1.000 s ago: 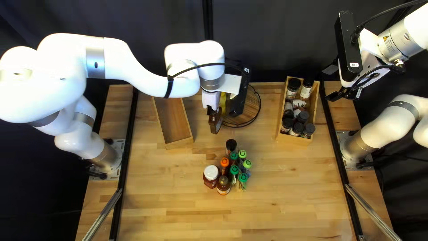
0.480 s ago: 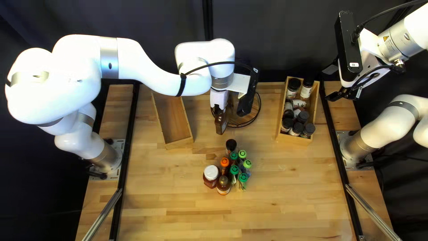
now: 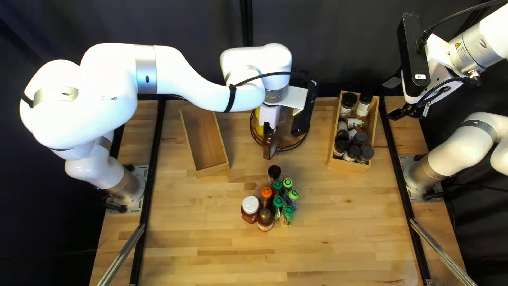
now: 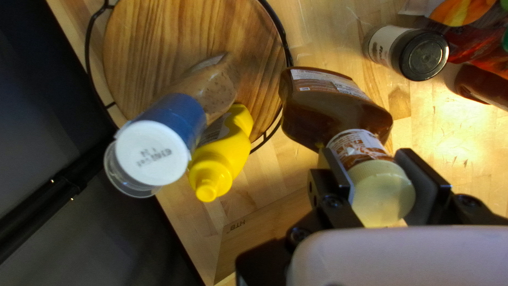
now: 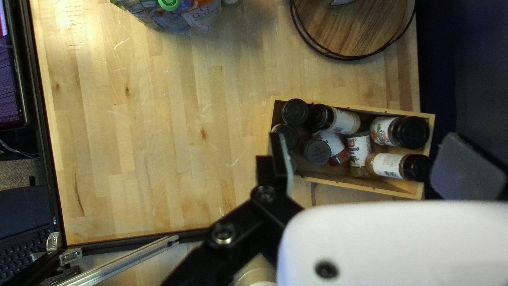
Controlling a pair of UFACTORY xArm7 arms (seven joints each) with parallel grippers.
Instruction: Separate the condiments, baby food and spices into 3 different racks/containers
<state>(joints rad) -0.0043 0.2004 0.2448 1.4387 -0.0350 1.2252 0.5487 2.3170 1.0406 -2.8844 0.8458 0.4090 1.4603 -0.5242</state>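
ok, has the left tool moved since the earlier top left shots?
Yes, toward the right of the top left view: the left tool, shut on the brown bottle, is now farther from the left wooden box, which hasn't shifted.

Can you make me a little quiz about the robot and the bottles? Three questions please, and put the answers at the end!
1. What does the left end effector hold?
a) a green-capped pouch
b) a brown bottle
c) a black-lidded jar

2. True or false: the wooden box at the right of the top left view holds jars.

3. Fill in: the dark red container on the table has a ____ lid.

Key: 1. b; 2. true; 3. white
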